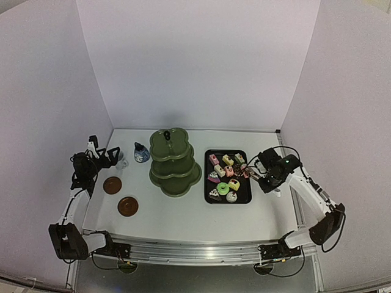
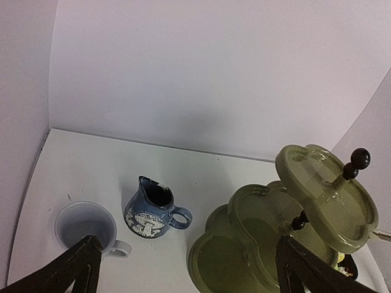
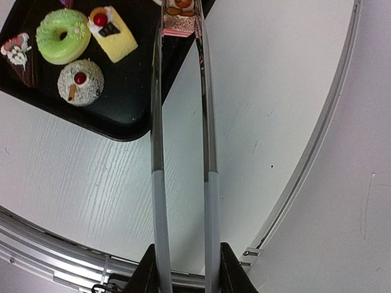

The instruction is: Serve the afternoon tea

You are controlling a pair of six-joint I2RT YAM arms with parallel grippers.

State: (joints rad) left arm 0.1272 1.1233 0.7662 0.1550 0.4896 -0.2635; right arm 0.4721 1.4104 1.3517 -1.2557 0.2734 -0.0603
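I'm clenching my right pincer [image 3: 183, 271] on the tongs [image 3: 157, 152], their tips pinching a small cake [image 3: 181, 17] at the edge of the black tray [image 3: 122, 122] | my left pincer [image 2: 189, 268] is hanging released beside the white mug [image 2: 85, 229] and blue pot [image 2: 148, 215] | green stand [image 1: 175, 163] sitting mid-way along the counter [image 1: 183, 213]

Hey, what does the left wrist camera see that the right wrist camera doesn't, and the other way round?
Only the left wrist: the white mug, the dark-blue pot beside it and the green tiered stand, framed by the open left gripper.
Only the right wrist: the metal tongs clamped in the right gripper, their tips either side of a cake, and a green doughnut cake on the black tray.
Both: the white table. A dark sliver behind the stand may be the tray.
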